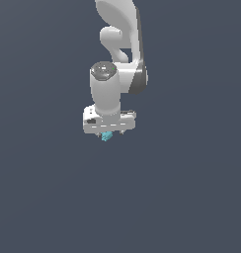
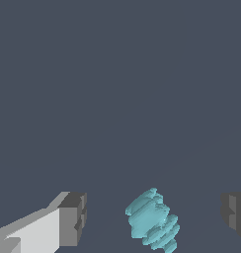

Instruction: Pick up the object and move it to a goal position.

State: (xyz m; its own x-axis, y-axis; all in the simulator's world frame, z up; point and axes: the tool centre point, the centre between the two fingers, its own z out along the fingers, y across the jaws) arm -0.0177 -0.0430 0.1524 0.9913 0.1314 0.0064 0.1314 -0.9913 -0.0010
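1. I see my gripper (image 1: 109,132) pointing straight down, with the white arm (image 1: 120,44) curling up above it.
2. The object (image 1: 107,136) is a tiny blue-green lump, and it sits right under the gripper in the exterior view.
3. In the wrist view the object (image 2: 153,220) sits between the two grey fingertips (image 2: 73,218), a bit nearer to one of them than the other.
4. The jaws stand wide apart. There is a gap on each side of the lump, so nothing holds it yet.
5. I think the jaws are spread like this so the bumpy lump can fit between them.
6. I cannot tell if the lump rests on the floor, because the ground is plain dark grey everywhere.
7. I see no goal mark.
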